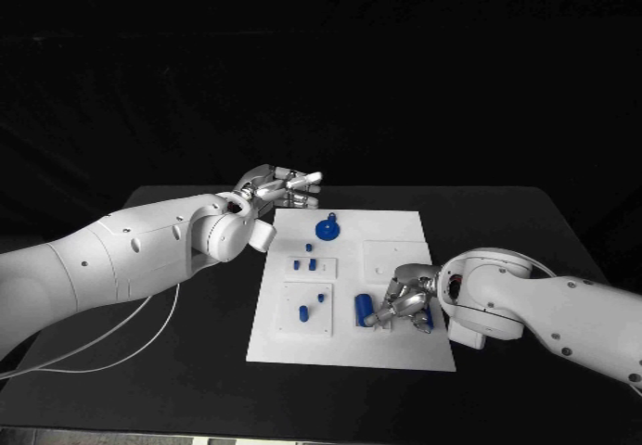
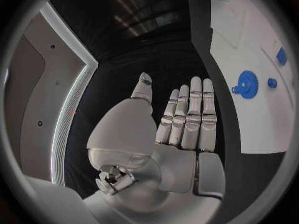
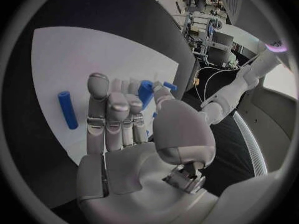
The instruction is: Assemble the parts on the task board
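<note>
on black table (image 1: 160, 371), white board (image 1: 402, 232) with blue parts. right hand (image 1: 405, 301) pinching blue peg (image 3: 146, 91) over board; left hand (image 1: 278, 188) spread, empty. better to lower straight, slowly.

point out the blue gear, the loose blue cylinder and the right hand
blue gear (image 2: 247, 84): left wrist view, on its toothed disc.
blue cylinder (image 3: 67, 109): right wrist view, mid-length of its body.
right hand (image 1: 405, 304): head view, on its fingers.

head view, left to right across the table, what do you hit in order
left hand → blue gear on the task board → blue cylinder → right hand, over the board's right side. The small blue pieces near the board's left side overlap the left hand's span, so they are left out.
</note>
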Action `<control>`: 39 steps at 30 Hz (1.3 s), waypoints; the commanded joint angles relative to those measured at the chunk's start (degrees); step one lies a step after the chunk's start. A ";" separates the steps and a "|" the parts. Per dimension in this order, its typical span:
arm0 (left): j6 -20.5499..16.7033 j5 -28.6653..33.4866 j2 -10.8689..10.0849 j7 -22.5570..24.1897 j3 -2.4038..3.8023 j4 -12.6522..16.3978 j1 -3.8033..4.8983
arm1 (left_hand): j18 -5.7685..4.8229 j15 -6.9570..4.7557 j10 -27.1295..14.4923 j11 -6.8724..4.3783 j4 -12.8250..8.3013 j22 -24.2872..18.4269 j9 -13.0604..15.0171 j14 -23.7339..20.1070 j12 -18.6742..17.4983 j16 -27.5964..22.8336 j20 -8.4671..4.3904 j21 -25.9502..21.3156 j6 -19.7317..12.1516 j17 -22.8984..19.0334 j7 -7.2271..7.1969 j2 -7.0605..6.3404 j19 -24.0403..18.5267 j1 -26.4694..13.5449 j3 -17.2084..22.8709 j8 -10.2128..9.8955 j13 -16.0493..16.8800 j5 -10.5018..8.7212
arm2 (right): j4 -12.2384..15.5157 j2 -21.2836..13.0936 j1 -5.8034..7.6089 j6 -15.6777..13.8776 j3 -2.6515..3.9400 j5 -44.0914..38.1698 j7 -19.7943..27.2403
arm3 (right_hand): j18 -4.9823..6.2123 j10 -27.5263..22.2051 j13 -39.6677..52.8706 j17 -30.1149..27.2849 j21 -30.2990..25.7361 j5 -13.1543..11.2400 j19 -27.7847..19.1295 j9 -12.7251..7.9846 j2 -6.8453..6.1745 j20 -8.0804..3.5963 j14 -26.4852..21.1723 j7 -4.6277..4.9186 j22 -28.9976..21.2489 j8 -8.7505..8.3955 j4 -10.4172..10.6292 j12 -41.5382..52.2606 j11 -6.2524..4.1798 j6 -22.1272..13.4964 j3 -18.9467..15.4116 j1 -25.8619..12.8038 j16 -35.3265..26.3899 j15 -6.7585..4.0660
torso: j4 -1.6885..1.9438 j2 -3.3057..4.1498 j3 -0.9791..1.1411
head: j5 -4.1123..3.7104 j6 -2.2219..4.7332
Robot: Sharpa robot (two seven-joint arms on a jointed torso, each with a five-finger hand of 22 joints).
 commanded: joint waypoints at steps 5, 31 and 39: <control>0.83 0.11 0.01 0.08 0.05 0.08 0.02 | -0.52 0.13 -0.31 -0.07 0.25 -0.11 0.02 -0.44 -0.06 -0.22 0.55 0.26 -0.38 -0.01 0.06 0.48 0.00 -0.14 0.03 -0.08 0.05 -0.25 | -0.36 0.24 -0.15 -0.23 0.04 -1.78 -0.31 | -0.12 0.33 -0.13 -0.32 0.61 5.55 2.45 -0.18 3.16 0.13 0.03 -0.42 0.15 -0.19 -1.62 0.29 -0.07 0.34 -0.20 0.64 0.09 -0.23 | 0.01 -0.01 -0.02 | 0.01 -0.12; 0.57 -0.76 0.06 -1.13 0.04 -0.86 0.02 | -0.20 0.11 -0.84 0.03 -3.92 -0.12 0.00 -0.74 -0.05 0.47 0.69 0.47 -0.32 0.87 0.09 2.76 0.10 3.20 0.69 -0.10 0.04 0.88 | -0.28 0.91 -0.49 1.67 0.04 -2.84 0.33 | -0.31 0.47 -0.14 -0.52 1.02 -3.56 2.40 -0.66 -4.34 0.22 -0.01 -0.29 0.52 -0.17 -2.21 0.42 0.05 1.13 6.39 2.62 0.34 -0.06 | 0.01 -0.01 0.03 | 0.14 -0.12; -0.06 -0.79 -0.03 -0.61 0.04 -0.83 0.02 | -0.22 0.03 -0.56 -0.06 -4.46 -0.10 0.01 -0.61 -0.05 0.56 0.62 0.51 -0.02 0.90 -0.02 2.89 0.18 3.49 0.67 -0.07 0.04 0.84 | -0.03 0.37 -0.52 0.85 0.06 -2.80 0.61 | -0.23 0.51 -0.15 -0.56 1.00 -6.19 2.45 -0.25 -5.40 0.25 0.00 -0.22 0.65 -0.14 1.39 0.45 0.09 1.10 6.22 3.64 0.32 -0.05 | -0.10 0.05 0.09 | 0.19 -0.14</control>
